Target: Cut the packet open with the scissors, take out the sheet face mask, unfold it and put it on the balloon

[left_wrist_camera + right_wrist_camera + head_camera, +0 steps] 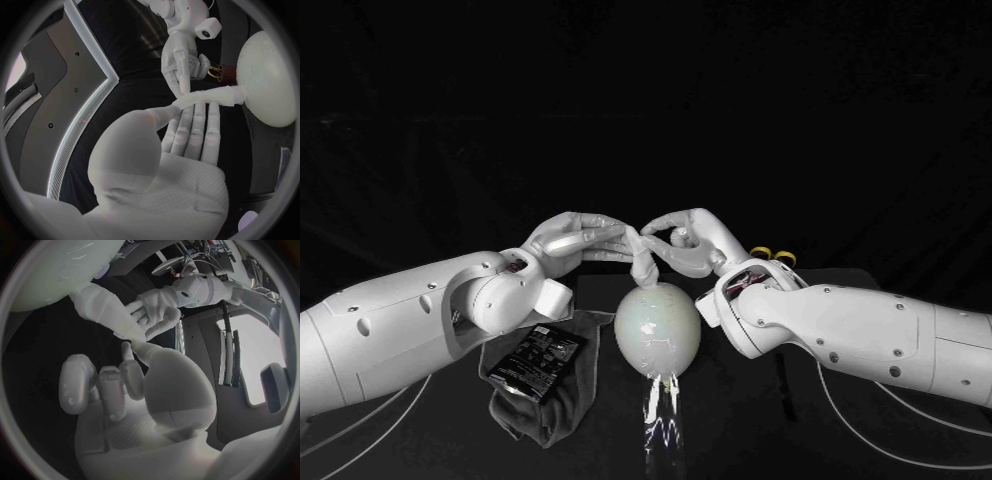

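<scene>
fingers (195,125) of the left hand (571,240) lie straight and close together, with the thumb pressed across them. the sheet mask (643,262) is pinched between thumb and fingers, directly above the balloon (656,330).

right hand (692,238): meets the left hand above the balloon, its fingertips arched over onto the same top end of the mask. contact is confirmed, but whether this hand truly grips the mask cannot be told. in the right wrist view its other fingers (76,385) are curled in, clear of the mask.

mask condition: folded into a narrow twisted strip, hanging from the fingertips down to the end of the balloon nearest the hands and touching it. not spread over the balloon.

balloon: pale, egg-shaped, sitting between the two forearms.

packet (538,360): black, flat on a dark cloth (567,415), near the balloon on the left arm's side and apart from it. neither hand touches it.

scissors (773,254): yellow handles visible beyond the balloon on the right arm's side, behind the right wrist, untouched. blades hidden.
</scene>
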Controlling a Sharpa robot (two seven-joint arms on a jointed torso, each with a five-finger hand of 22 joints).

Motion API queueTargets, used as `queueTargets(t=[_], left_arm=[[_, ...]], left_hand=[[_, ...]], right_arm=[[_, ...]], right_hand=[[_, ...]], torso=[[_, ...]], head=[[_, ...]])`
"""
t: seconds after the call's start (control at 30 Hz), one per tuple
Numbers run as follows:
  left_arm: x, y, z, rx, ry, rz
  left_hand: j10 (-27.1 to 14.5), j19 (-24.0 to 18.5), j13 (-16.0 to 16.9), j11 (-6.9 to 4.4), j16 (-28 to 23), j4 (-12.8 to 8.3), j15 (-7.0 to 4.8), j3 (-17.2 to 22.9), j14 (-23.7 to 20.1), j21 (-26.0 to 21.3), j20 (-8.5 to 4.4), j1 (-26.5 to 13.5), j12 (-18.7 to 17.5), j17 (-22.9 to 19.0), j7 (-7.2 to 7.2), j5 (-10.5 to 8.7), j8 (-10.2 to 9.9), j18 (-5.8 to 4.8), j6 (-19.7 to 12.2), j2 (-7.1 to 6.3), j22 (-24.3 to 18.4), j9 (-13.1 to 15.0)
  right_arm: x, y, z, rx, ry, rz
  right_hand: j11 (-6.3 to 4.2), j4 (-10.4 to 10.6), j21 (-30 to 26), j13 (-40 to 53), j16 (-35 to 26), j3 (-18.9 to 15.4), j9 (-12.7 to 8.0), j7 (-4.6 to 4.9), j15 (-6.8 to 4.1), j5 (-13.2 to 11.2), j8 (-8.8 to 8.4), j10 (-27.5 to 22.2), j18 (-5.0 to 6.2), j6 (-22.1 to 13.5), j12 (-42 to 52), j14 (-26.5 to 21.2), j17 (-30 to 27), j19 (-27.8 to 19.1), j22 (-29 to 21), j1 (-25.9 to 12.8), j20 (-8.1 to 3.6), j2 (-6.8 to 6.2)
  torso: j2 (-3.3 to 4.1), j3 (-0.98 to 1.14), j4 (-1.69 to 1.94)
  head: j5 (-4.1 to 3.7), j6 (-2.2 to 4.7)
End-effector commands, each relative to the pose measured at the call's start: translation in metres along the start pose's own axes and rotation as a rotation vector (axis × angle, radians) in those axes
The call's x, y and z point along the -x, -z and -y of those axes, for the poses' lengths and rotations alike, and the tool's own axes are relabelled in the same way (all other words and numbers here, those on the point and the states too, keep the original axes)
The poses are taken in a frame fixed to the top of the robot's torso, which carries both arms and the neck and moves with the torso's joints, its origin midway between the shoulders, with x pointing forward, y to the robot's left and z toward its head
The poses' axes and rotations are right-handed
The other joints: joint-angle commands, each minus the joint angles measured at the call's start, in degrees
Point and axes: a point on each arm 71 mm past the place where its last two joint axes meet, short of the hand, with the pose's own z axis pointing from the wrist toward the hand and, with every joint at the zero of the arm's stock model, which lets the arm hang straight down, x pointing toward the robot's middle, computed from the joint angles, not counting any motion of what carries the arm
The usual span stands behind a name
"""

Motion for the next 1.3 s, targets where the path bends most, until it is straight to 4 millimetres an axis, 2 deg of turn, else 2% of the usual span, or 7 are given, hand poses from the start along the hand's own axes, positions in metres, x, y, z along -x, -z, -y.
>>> queueTargets(t=[0.03, 0.83, 0.97, 1.03, 1.13, 1.2, 1.3], left_arm=[[-0.0014, -0.0009, 0.0020, -0.011, -0.003, -0.005], [-0.0021, -0.0014, 0.0018, -0.009, -0.003, -0.007], [-0.0019, -0.0013, 0.0017, -0.009, -0.003, -0.006], [-0.0018, -0.0013, 0.0017, -0.008, -0.004, -0.005], [-0.0017, -0.0013, 0.0017, -0.008, -0.004, -0.004], [-0.0014, -0.0012, 0.0016, -0.007, -0.005, -0.003], [-0.0011, -0.0012, 0.0016, -0.007, -0.006, -0.001]], left_hand=[[0.35, 0.07, 0.05, -0.07, 0.30, -0.29, -0.07, 0.16, -0.28, 0.39, -0.10, 0.02, -0.07, 0.08, -0.04, 0.20, 0.32, 0.40, 0.39, 0.38, 0.08, 4.29], [0.35, 0.07, 0.05, -0.07, 0.30, -0.29, -0.07, 0.16, -0.28, 0.39, -0.10, 0.02, -0.07, 0.08, -0.04, 0.20, 0.32, 0.40, 0.39, 0.38, 0.08, 4.29], [0.35, 0.07, 0.05, -0.07, 0.30, -0.29, -0.07, 0.16, -0.28, 0.39, -0.10, 0.02, -0.07, 0.08, -0.04, 0.20, 0.32, 0.40, 0.39, 0.38, 0.08, 4.29], [0.35, 0.07, 0.05, -0.07, 0.30, -0.29, -0.07, 0.16, -0.28, 0.39, -0.10, 0.02, -0.07, 0.08, -0.04, 0.20, 0.32, 0.40, 0.39, 0.38, 0.08, 4.29], [0.35, 0.07, 0.05, -0.07, 0.30, -0.29, -0.07, 0.16, -0.28, 0.39, -0.10, 0.02, -0.07, 0.08, -0.04, 0.20, 0.32, 0.40, 0.39, 0.38, 0.08, 4.29], [0.35, 0.07, 0.05, -0.07, 0.30, -0.29, -0.07, 0.16, -0.28, 0.39, -0.10, 0.02, -0.07, 0.08, -0.04, 0.20, 0.32, 0.40, 0.39, 0.38, 0.08, 4.29], [0.35, 0.07, 0.05, -0.07, 0.30, -0.29, -0.07, 0.16, -0.28, 0.39, -0.10, 0.02, -0.07, 0.08, -0.04, 0.20, 0.32, 0.40, 0.39, 0.38, 0.08, 4.29]], right_arm=[[-0.0014, 0.0004, -0.0018, 0.015, -0.004, -0.026], [-0.0055, -0.0020, -0.0038, 0.018, -0.007, -0.030], [-0.0044, -0.0019, -0.0042, 0.024, -0.005, -0.016], [-0.0037, -0.0018, -0.0046, 0.029, -0.003, -0.006], [-0.0030, -0.0017, -0.0051, 0.036, -0.002, 0.004], [-0.0022, -0.0015, -0.0054, 0.040, 0.000, 0.012], [-0.0013, -0.0012, -0.0054, 0.044, 0.001, 0.020]], right_hand=[[0.01, 0.35, 0.23, 6.73, 0.26, -0.64, -0.13, 0.05, -0.39, -0.35, 0.08, 0.48, -0.17, 0.46, 0.24, 5.89, 15.10, 0.44, 10.71, -0.78, -0.09, -0.38], [-0.04, 0.56, 0.51, 6.86, 0.26, -0.90, -0.21, -0.04, -0.41, -0.34, 0.01, 0.61, -0.23, 0.49, 0.45, 5.89, 15.10, 0.58, 10.79, -0.85, -0.10, -0.37], [-0.55, 0.27, 1.63, 7.39, 0.26, -0.41, 0.07, -0.68, -0.77, -0.37, 0.80, 1.18, -0.44, 1.93, 1.32, 5.89, 15.10, 1.16, 11.11, 0.22, -0.29, 0.81], [-1.36, -0.47, 3.07, 8.54, 0.26, 0.28, 0.66, -1.66, -1.42, -0.40, 2.12, 2.27, -0.73, 3.78, 3.08, 5.89, 15.10, 1.93, 11.52, 1.61, -0.72, 1.89], [-1.71, -0.79, 3.61, 8.82, 0.26, 0.58, 0.96, -2.03, -1.73, -0.43, 2.69, 2.56, -0.84, 4.35, 3.50, 5.89, 15.10, 2.21, 11.67, 2.11, -1.01, 2.24], [-2.21, -1.21, 4.44, 9.26, 0.26, 1.29, 1.54, -2.59, -2.16, -0.44, 3.80, 2.99, -1.02, 5.47, 4.15, 5.89, 15.10, 2.64, 11.90, 2.83, -1.40, 2.97], [-2.46, -1.34, 4.84, 9.50, 0.26, 1.71, 1.95, -2.84, -2.43, -0.45, 4.50, 3.24, -1.10, 5.76, 4.51, 5.89, 15.10, 2.84, 12.02, 2.96, -1.72, 3.13]], torso=[[0.04, 0.00, -0.03], [0.03, 0.01, 0.04], [0.01, 0.01, 0.01], [0.00, 0.01, 0.01], [0.00, 0.01, 0.01], [0.00, 0.03, 0.00], [0.01, 0.03, -0.02]], head=[[0.04, -0.07], [0.00, -0.15], [0.02, -0.15], [0.02, -0.17], [0.03, -0.17], [0.02, -0.17], [0.02, -0.15]])
